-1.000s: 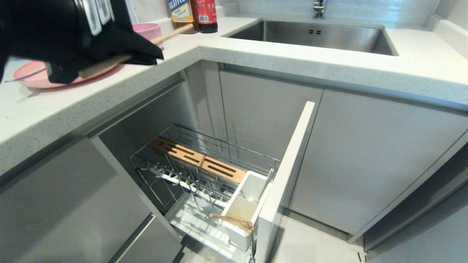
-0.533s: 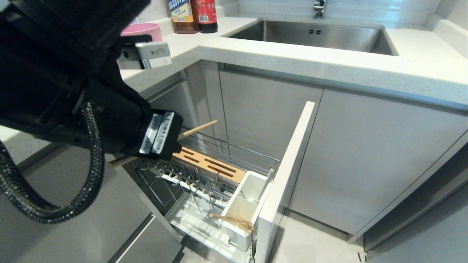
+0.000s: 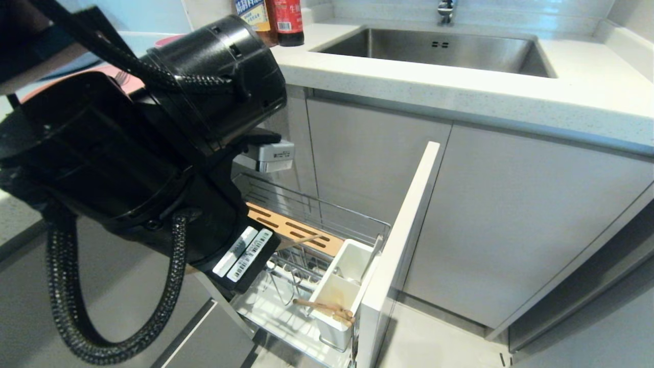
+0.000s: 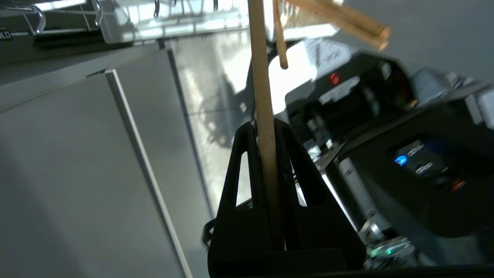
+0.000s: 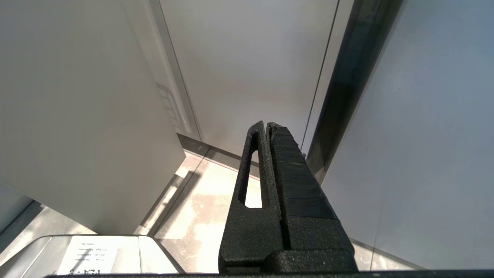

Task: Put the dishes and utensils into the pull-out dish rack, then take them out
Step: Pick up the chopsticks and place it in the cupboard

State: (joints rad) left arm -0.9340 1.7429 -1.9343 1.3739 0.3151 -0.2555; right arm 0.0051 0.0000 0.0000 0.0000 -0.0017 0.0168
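My left gripper is shut on one light wooden chopstick, held lengthwise between its fingers. In the head view the left arm hangs over the pull-out dish rack and hides its own fingers. Only the chopstick's tip shows, just above the slotted wooden strip. Another wooden chopstick lies across the front white utensil cup. Slivers of the pink plate and pink bowl show on the counter behind the arm. My right gripper hangs shut and empty beside cabinet fronts.
The rack's pale front panel stands out into the room. On the white countertop are a steel sink and two bottles. Grey cabinet doors surround the rack. My own base shows in the left wrist view.
The left arm has swung off the countertop and down over the open rack, carrying the chopstick with it. The chopstick tip now points at the wooden strip. The right arm kept still.
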